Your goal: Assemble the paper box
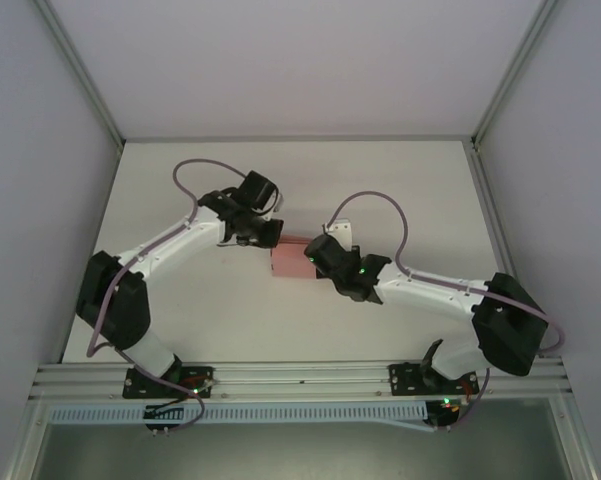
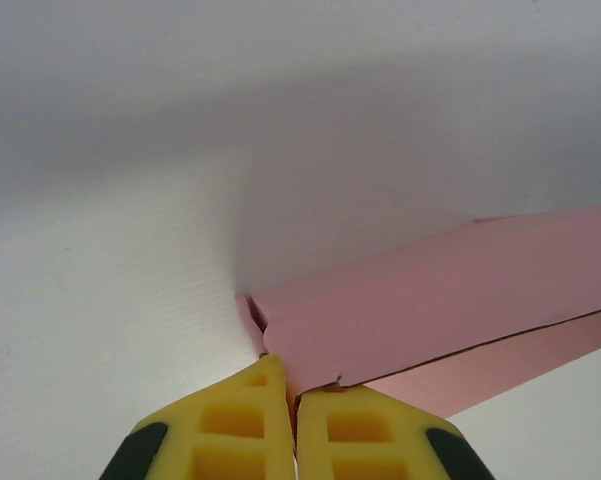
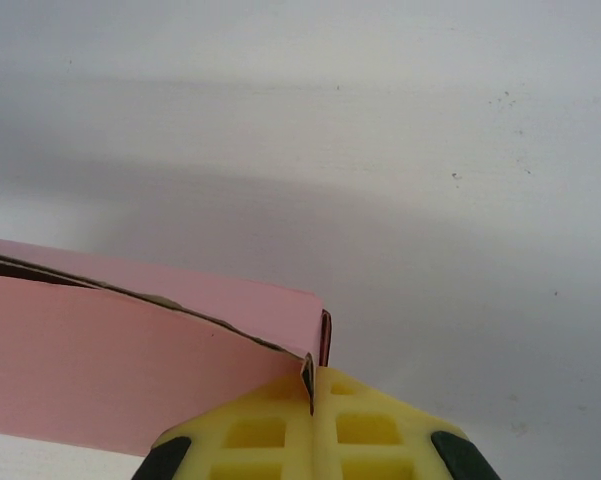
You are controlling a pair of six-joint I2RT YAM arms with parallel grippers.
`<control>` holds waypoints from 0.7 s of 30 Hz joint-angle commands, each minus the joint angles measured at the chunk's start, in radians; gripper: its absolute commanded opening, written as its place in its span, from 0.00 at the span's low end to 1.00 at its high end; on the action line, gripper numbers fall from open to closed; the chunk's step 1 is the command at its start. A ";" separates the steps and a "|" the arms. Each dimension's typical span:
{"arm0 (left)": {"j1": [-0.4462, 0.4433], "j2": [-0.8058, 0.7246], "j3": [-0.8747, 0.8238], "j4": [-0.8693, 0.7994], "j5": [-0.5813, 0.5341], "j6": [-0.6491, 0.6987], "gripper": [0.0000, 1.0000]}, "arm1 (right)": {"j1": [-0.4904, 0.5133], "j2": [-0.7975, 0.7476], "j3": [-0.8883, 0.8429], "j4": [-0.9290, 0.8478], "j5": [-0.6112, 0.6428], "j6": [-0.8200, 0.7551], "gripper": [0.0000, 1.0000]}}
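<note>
Two claws close on one pink workpiece. In the left wrist view, the left claw (image 2: 292,395) has its yellow fingers (image 2: 230,425) pressed almost together, clenched on a thin edge of the paper box (image 2: 430,310) where two card panels meet at a corner. In the right wrist view, the right claw (image 3: 313,385) is likewise clamped on a card edge at the opposite end, where a dark slit separates an upper panel from the one behind it.

From above, the box lies near the middle of the surface (image 1: 400,190), between the two claws. The left claw holds its far-left side and the right claw its right side.

Step in hand, as judged: the sleeve is probably being squared up or opened between two opposed pinches. To do this well, both grips should hold only a single layer of card. The claws should move in a coordinated way so the panels hinge along their creases rather than buckle. Any pull should be gentle, because thin card tears or slips from a narrow bite, and too much squeeze could crush the corner.

The surface is plain white and matte, and carries soft shadows of the arms. Pale walls (image 1: 40,150) enclose it on the left, right and far sides. An aluminium rail (image 1: 300,375) at the near edge carries both arm bases, and purple cables (image 1: 195,170) loop above the arms.
</note>
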 commanded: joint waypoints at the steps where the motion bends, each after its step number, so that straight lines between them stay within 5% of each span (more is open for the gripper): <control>1: -0.098 -0.007 -0.099 0.028 -0.130 -0.044 0.00 | 0.028 0.007 -0.077 -0.043 -0.074 0.001 0.00; 8: -0.213 -0.110 -0.287 0.218 -0.227 -0.088 0.01 | 0.076 -0.039 -0.169 0.090 -0.017 -0.062 0.00; 13: -0.253 -0.137 -0.313 0.256 -0.245 -0.090 0.11 | 0.084 -0.043 -0.170 0.093 0.011 -0.063 0.00; 21: -0.248 -0.177 -0.221 0.153 -0.350 -0.049 0.75 | 0.082 -0.059 -0.058 -0.039 0.027 -0.022 0.12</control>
